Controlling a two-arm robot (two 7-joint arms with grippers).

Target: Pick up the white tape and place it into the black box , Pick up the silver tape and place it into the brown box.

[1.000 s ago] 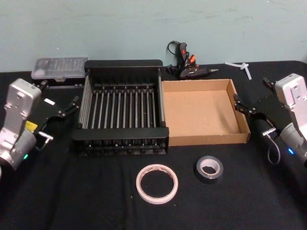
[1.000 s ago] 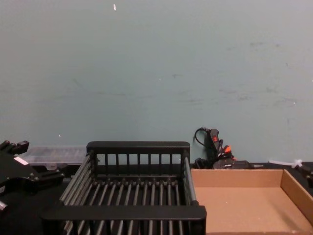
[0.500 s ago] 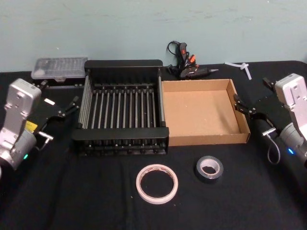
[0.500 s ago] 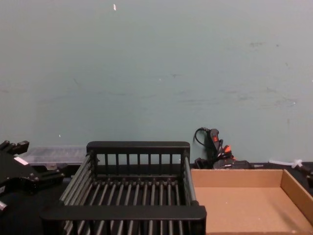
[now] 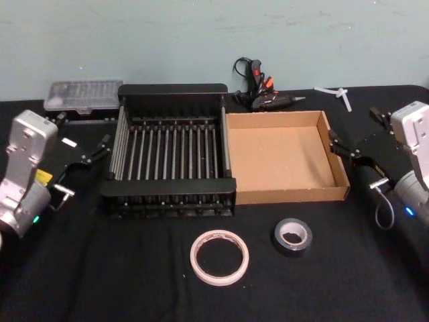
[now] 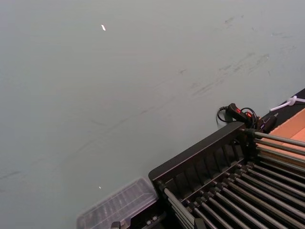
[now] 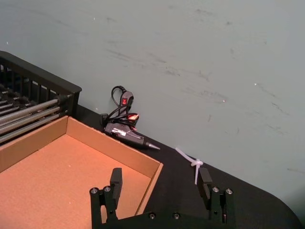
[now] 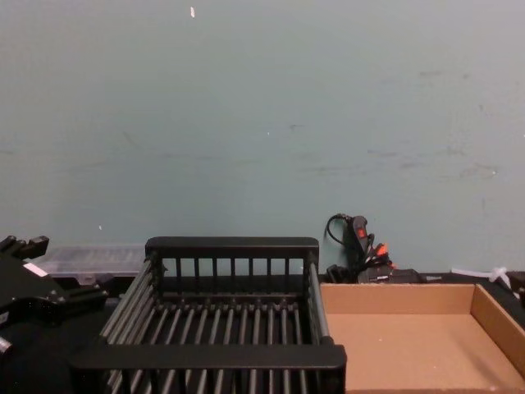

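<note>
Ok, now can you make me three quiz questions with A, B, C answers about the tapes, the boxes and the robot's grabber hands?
1. Where is the white tape?
A. in the black box
B. on the black table, in front of the black box
C. in a gripper

2. How many tape rolls lie on the table?
A. one
B. two
C. four

3. How is the right gripper?
A. open, holding nothing
B. shut on the silver tape
C. shut on a cable tie

Answers: 1 B, the ring lies flat before the crate. 2 B, the white tape and the silver tape. 3 A, its fingers stand apart over the brown box edge.
</note>
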